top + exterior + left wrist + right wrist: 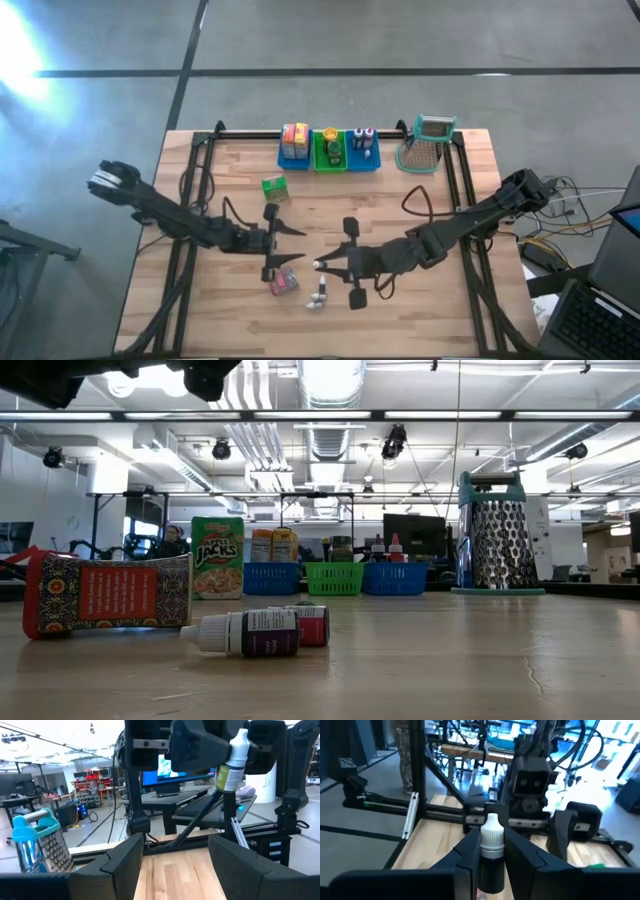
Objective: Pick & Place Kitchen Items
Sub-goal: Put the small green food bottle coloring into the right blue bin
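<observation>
My right gripper (324,266) hovers over the table's near middle, shut on a small white-capped bottle (231,767) with a green label. My left gripper (298,246) is open and faces it from the left, holding nothing; its fingers frame the left wrist view (175,865). Below them a pink-red packet (283,284) and three small bottles (318,298) lie flat on the wood. A purple-labelled bottle (248,632) lies on its side in front of a red-labelled one (314,624). A green cereal box (274,187) stands farther back. My right gripper pinches the bottle between its two fingers (466,854), which sit on the upper body just under the white cap (492,834). The fingers come level from the table's right. The bottle stands nearly upright, slightly tilted, lifted clear, with its labelled body (229,777) below the fingers.
Along the far edge stand a blue bin (294,152) with yellow-red boxes, a green bin (330,153) and a second blue bin (363,152) with small bottles. The metal grater (426,143) with a teal handle stands to their right. Black rails run along both sides.
</observation>
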Motion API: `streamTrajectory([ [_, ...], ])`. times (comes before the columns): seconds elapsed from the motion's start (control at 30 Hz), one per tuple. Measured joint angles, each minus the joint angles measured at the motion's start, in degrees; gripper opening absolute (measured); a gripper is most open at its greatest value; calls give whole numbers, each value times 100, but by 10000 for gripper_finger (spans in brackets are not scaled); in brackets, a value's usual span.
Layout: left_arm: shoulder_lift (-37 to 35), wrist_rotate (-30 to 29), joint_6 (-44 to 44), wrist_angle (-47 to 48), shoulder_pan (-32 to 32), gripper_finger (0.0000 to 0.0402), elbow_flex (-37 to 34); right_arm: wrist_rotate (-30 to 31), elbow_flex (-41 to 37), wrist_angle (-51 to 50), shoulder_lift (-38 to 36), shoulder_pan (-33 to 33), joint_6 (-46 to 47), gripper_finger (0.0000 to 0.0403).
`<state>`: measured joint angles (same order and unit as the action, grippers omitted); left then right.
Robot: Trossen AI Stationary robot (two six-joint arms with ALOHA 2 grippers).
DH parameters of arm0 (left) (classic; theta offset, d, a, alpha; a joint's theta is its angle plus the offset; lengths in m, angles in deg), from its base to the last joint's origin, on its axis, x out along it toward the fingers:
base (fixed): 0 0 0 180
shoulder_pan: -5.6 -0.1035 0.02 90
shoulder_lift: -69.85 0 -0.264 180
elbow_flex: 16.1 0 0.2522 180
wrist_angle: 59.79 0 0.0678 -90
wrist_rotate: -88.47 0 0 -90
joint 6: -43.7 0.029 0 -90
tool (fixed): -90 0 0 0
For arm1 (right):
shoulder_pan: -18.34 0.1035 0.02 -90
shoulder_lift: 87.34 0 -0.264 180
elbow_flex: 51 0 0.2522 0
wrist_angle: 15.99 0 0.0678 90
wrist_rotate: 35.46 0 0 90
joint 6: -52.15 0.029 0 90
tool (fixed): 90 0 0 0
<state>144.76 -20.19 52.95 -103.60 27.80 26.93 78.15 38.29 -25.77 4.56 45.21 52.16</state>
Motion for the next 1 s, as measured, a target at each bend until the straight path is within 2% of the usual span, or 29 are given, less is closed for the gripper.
streamTrajectory([
  [0.47,1141,280,535,-117,29,232,1192,101,-33,214,0,-2,-313,63],
  [1.0,1108,425,1020,-189,364,232,1539,81,-44,243,0,7,-474,64],
])
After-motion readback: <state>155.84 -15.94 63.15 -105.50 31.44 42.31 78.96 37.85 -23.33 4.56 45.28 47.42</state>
